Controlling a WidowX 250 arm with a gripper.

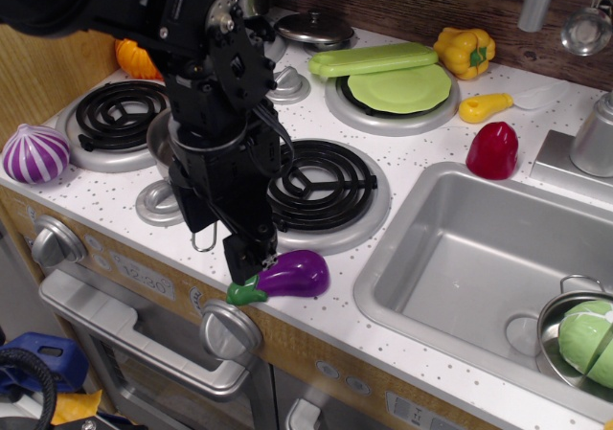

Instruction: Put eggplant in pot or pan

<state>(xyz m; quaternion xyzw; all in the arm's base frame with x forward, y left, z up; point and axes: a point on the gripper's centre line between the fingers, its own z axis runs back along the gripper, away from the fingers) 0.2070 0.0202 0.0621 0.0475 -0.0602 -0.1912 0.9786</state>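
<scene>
At counter edge: eggplant (295, 275) | tool (251, 263) above | saucepan (165, 135) mostly hidden

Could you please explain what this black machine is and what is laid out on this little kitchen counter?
It is one robot arm, seen from a single camera above the front of a toy kitchen. Its gripper reaches down right at the purple eggplant by the counter's front edge; the jaws have not closed on it. The small steel saucepan sits mostly hidden behind the arm. Around lie a striped onion, a red pepper and a sink.
</scene>
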